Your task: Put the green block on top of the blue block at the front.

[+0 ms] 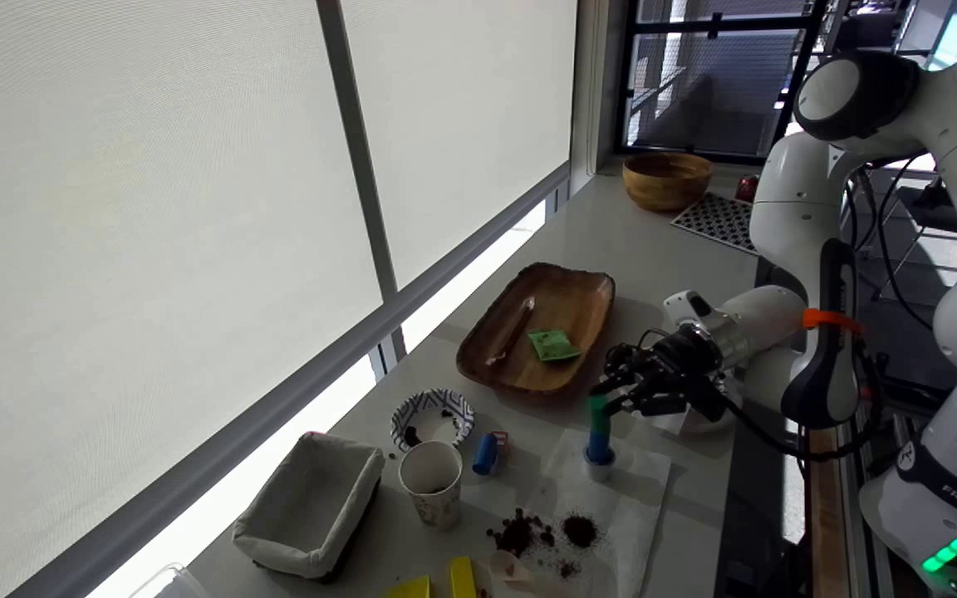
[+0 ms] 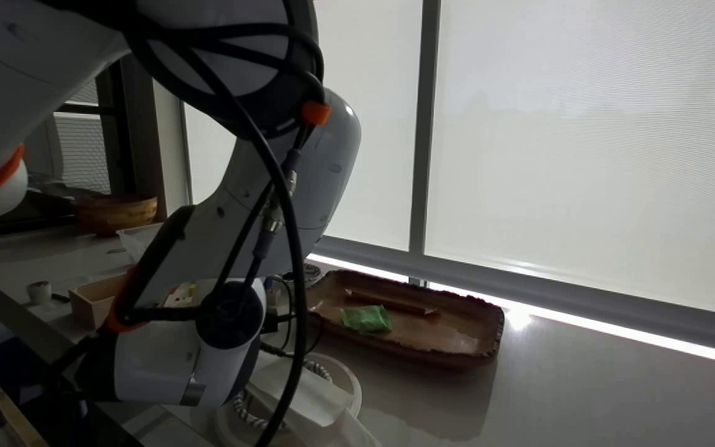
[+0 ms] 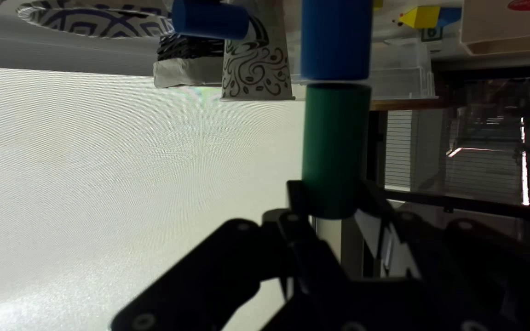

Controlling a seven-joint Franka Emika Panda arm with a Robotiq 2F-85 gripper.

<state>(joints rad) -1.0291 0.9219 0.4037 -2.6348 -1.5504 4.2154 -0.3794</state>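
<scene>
Gripping the green block near its upper end in the hand, pressing from both sides, & holding it directly over the upright blue block, toward the right side of the tabletop in an exterior view, nearer than the wooden tray & right of a 2nd blue piece lying on its side. Aiming at a target standing in or on a small white cup, no telling which. Showing a thin pale line btwn the two ends in the wrist view; prob. just short of touching. Calling now, prob., for a slow, straight descent: keeping axes matched, seating end on end, then loosening the grip evenly & backing off level, w/o pushing down or brushing a narrow, likely tippy stack. Pointing upright, or v. nearly: running the green block's long axis vertically, in line w/ the blue's, directing the free end down & the held end up.
</scene>
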